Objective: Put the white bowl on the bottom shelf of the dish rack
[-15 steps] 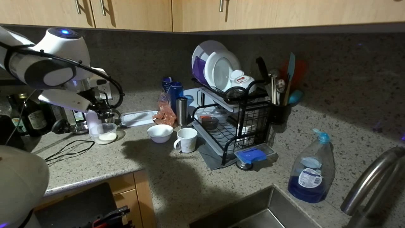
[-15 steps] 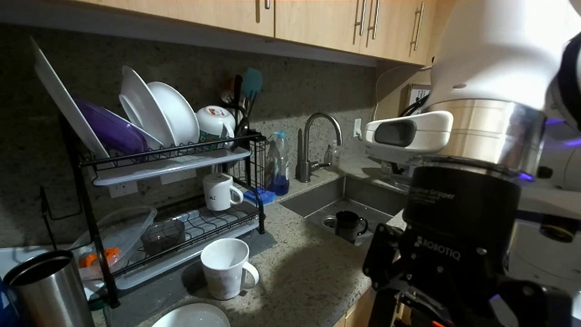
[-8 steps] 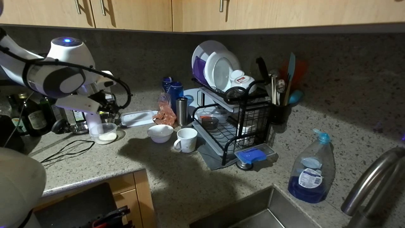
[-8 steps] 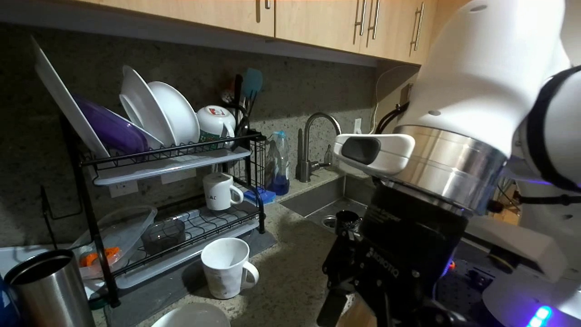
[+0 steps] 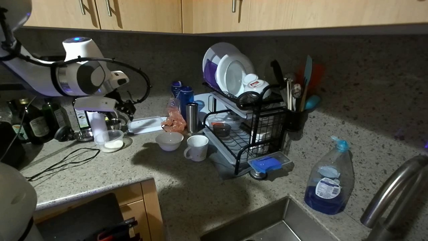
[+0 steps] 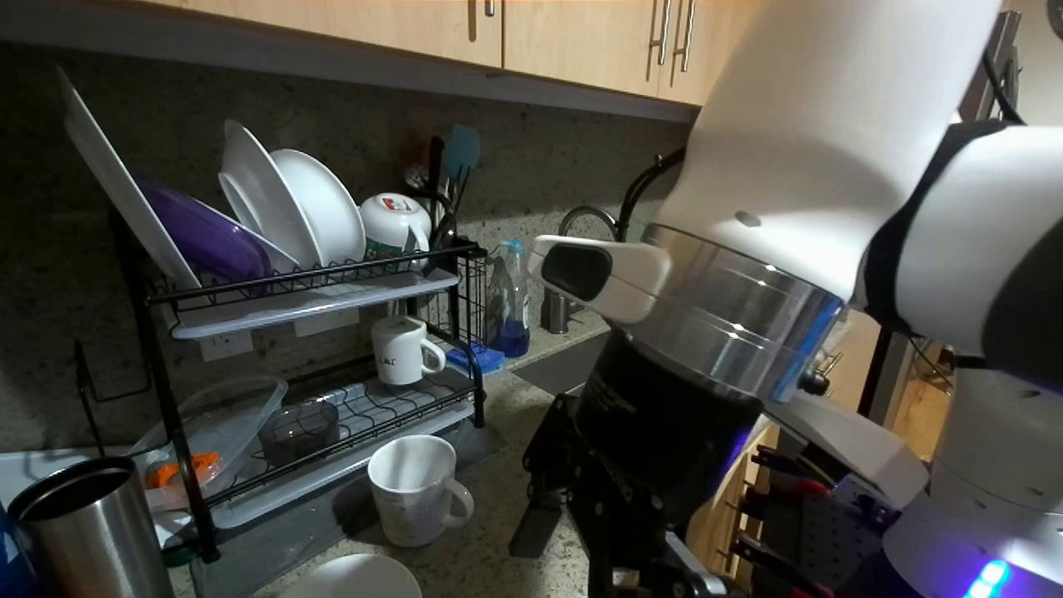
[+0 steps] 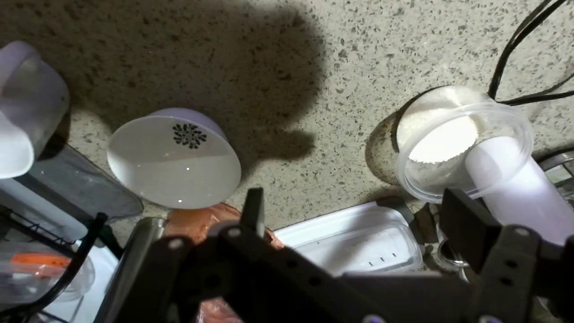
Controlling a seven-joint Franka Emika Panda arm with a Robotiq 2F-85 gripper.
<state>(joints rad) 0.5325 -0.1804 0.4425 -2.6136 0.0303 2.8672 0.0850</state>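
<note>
Speckled counter (image 5: pixel 187 182) under wooden cabinets (image 5: pixel 214 15)
Sink (image 5: pixel 260 219) lower right in an exterior view; gripper (image 7: pixel 358 215) low in wrist view, jaws wide.

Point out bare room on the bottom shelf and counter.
Bottom shelf: free between dark container and shelf mug. Counter: free between bowl and round tub, and between counter mug and sink. Crowded: top shelf, and around clear box.

White bowl (image 5: pixel 169 142), patterned inside, upright on the counter (image 5: pixel 110 170) — apart from the black two-tier dish rack (image 5: pixel 256 129)
</note>
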